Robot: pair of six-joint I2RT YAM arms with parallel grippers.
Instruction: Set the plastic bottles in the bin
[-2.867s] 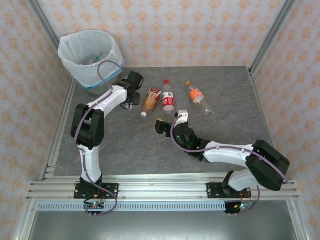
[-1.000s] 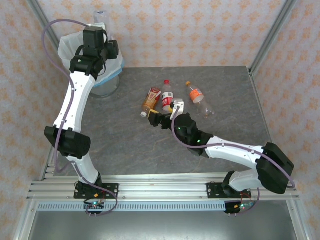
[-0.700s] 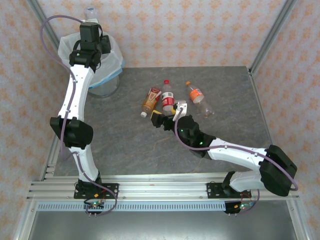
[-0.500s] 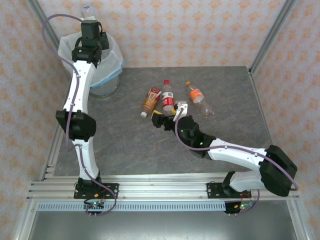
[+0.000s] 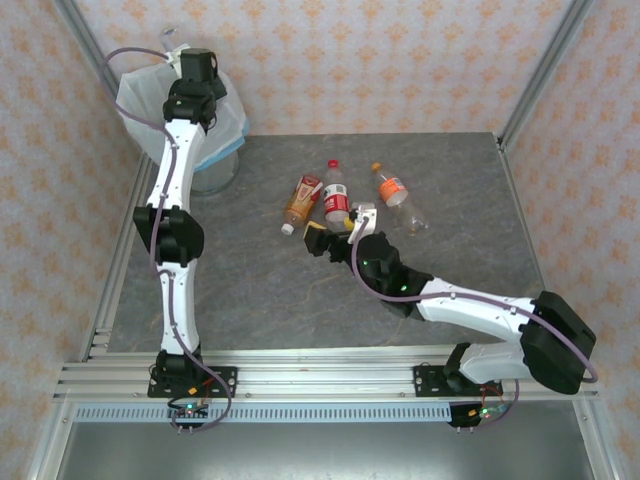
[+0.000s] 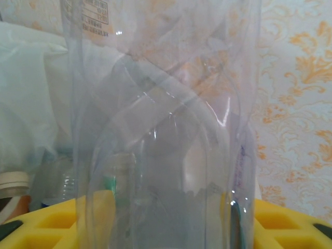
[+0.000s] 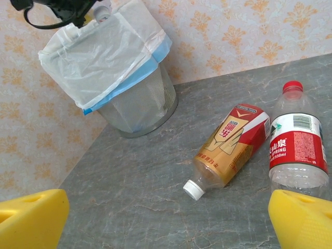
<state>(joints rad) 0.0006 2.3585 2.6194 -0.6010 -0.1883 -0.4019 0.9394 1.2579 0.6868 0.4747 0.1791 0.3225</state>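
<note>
Swinging up from the table, our left gripper has carried a clear bottle to the bin; its yellow fingers are opening around the bottle's lower body, so we judge it about to drop in. Our right gripper has crept towards the brown bottle and red-labelled bottle; its jaws stand wide and empty, both bottles lying just ahead.

Clear, glossy plastic bottle between matt yellow fingers; beyond them, thin crinkled white bag; below the right claw, matt stone-look table.
</note>
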